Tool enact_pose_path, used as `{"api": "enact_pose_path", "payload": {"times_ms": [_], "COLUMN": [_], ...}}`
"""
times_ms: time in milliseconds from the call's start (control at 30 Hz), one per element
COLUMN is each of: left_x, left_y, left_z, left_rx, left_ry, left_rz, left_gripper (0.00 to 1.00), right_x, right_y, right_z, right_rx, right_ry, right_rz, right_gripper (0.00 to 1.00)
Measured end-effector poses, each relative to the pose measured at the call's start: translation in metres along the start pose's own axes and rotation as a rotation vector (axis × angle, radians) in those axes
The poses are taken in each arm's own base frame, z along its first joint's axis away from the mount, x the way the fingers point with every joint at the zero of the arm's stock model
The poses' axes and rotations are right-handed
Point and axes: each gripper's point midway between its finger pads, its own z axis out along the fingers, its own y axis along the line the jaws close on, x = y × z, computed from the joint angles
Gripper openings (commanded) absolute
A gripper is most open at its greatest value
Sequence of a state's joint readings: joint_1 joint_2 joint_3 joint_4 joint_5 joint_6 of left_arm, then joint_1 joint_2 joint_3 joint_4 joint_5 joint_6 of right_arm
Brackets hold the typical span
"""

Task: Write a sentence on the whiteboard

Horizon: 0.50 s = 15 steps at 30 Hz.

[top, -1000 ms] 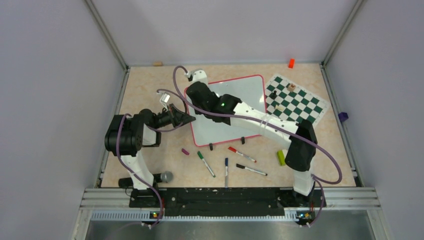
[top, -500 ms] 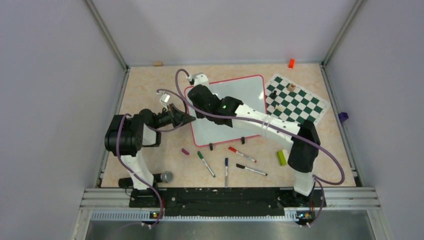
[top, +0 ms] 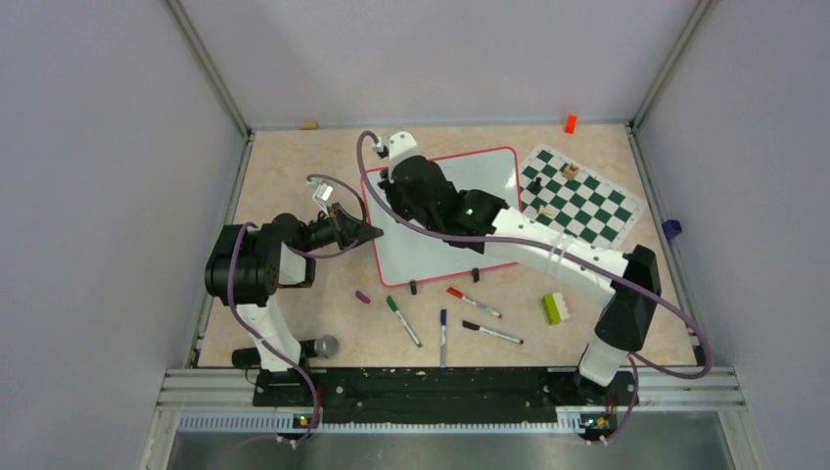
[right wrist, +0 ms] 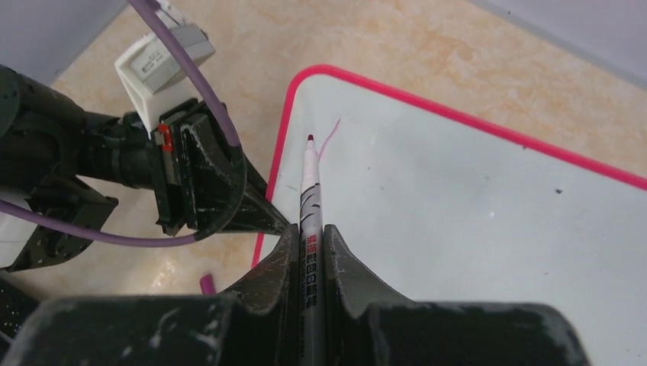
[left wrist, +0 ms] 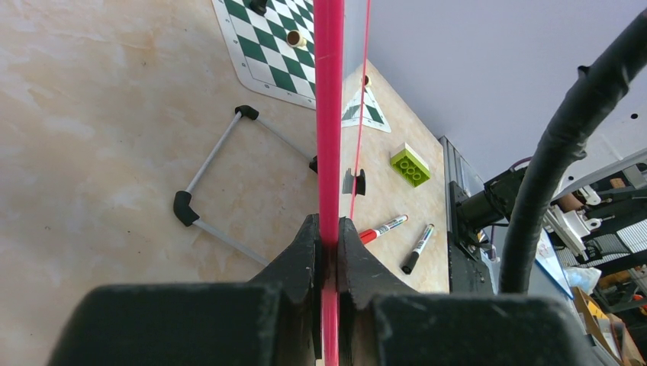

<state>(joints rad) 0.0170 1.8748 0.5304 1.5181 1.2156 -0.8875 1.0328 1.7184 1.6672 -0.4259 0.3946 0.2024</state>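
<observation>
The right gripper [right wrist: 309, 232] is pinched tight on a marker [right wrist: 310, 191], which points out past the fingers. Its tip sits just beside a short purple stroke [right wrist: 328, 139], the only writing I can see. Whether the tip touches the surface, I can't tell. That stroke is near the far left corner of the whiteboard [right wrist: 473, 213]. The left gripper [left wrist: 329, 229] is clamped on the board's red left rim. The board sits mid-table with a chess mat [top: 577, 201] just to its right and loose pens [top: 474, 302] near its front edge.
</observation>
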Motion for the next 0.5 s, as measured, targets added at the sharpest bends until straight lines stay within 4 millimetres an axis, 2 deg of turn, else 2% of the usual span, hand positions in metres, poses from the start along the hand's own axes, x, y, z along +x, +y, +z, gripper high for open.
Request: {"api": "enact_pose_path", "payload": {"times_ms": [133, 500], "left_x": [0.000, 0.000], "left_y": [0.000, 0.000], "left_z": [0.000, 0.000], "left_rx": [0.000, 0.001], "left_ry": [0.000, 0.001], "left_rz": [0.000, 0.001], "left_gripper": [0.00, 0.00], "right_x": [-0.015, -0.013], "right_y": [-0.005, -0.008], "right_z": [-0.004, 0.000], "right_rx": [-0.004, -0.007], "right_ry": [-0.047, -0.044], "right_rz": [-0.026, -0.082], "right_gripper": [0.00, 0.00]}}
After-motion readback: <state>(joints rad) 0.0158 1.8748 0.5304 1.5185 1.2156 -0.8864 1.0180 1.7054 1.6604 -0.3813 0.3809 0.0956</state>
